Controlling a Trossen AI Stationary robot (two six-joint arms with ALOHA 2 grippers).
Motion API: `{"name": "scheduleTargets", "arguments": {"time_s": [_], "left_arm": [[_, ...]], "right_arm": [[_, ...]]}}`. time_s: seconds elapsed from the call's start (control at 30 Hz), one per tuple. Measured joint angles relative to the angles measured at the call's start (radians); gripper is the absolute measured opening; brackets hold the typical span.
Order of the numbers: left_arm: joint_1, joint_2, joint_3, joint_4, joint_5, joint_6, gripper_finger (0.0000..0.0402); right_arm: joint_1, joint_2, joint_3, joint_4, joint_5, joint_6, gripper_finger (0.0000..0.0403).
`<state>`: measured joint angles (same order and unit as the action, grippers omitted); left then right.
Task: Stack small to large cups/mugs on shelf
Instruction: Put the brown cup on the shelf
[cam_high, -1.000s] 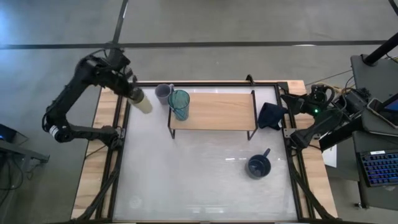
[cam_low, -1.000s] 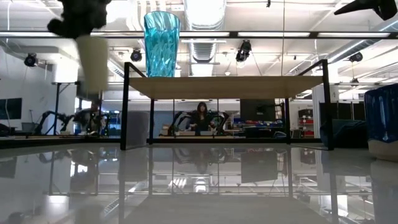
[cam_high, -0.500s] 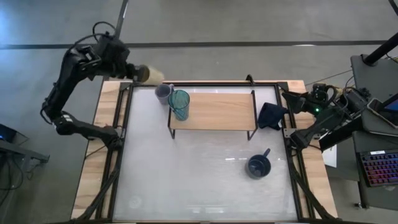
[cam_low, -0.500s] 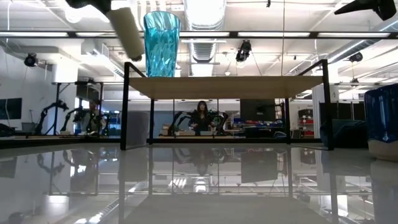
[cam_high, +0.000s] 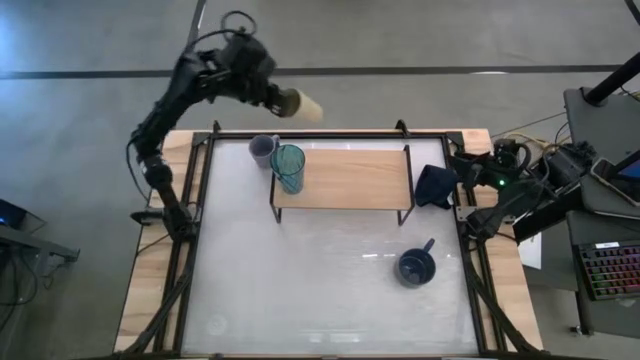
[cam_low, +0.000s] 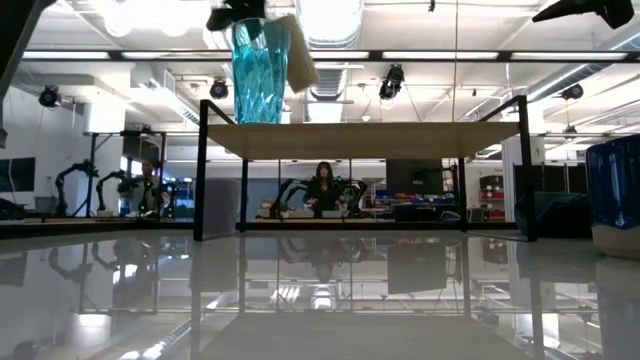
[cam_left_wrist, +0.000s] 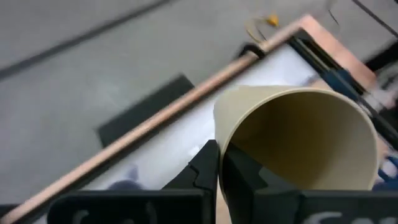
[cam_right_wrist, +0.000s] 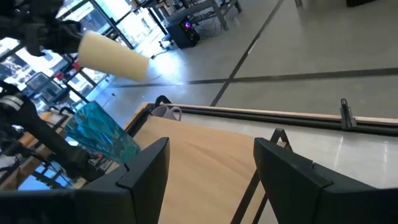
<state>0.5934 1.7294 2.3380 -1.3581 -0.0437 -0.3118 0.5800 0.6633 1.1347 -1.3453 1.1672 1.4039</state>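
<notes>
My left gripper (cam_high: 279, 98) is shut on the cream cup (cam_high: 303, 105) and holds it high beyond the table's far edge, above and behind the shelf's left end. On the left end of the wooden shelf (cam_high: 345, 180) stands the teal tumbler (cam_high: 290, 168). The grey-lavender cup (cam_high: 263, 150) stands on the table by the shelf's far left corner. The dark blue mug (cam_high: 415, 267) stands on the table at the near right. At the table's far right, by the shelf's right end, my right gripper (cam_right_wrist: 211, 174) waits open. My left gripper holds the cream cup by its rim wall (cam_left_wrist: 217, 134). One finger (cam_left_wrist: 252, 183) is inside the cup and the other (cam_left_wrist: 200, 169) outside. The cup is lifted clear and slants, its bottom (cam_low: 308, 78) pointing away from the gripper and down.
A dark navy cloth (cam_high: 434, 186) lies at the table's right edge beside the shelf. The shelf's black frame legs (cam_low: 203, 170) stand on the white tabletop (cam_high: 320, 290). A person (cam_low: 324, 188) sits in the room far behind the table.
My left gripper has risen and swung from the table's far left corner toward the right along the far edge, carrying the cream cup. The cup, which hung mouth up below the gripper, has tipped to a slant.
</notes>
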Motion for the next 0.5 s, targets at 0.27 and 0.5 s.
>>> {"name": "scheduleTargets", "arguments": {"time_s": [0.27, 0.5], "left_arm": [[-0.099, 0.071, -0.024, -0.025, 0.054, 0.130, 0.0000], [-0.169, 0.099, 0.003, -0.050, 0.061, 0.240, 0.0000]], "right_arm": [[0.000, 0.014, -0.014, 0.001, -0.049, 0.014, 0.0226], [0.000, 0.013, -0.023, 0.002, -0.049, 0.029, 0.0226]]}}
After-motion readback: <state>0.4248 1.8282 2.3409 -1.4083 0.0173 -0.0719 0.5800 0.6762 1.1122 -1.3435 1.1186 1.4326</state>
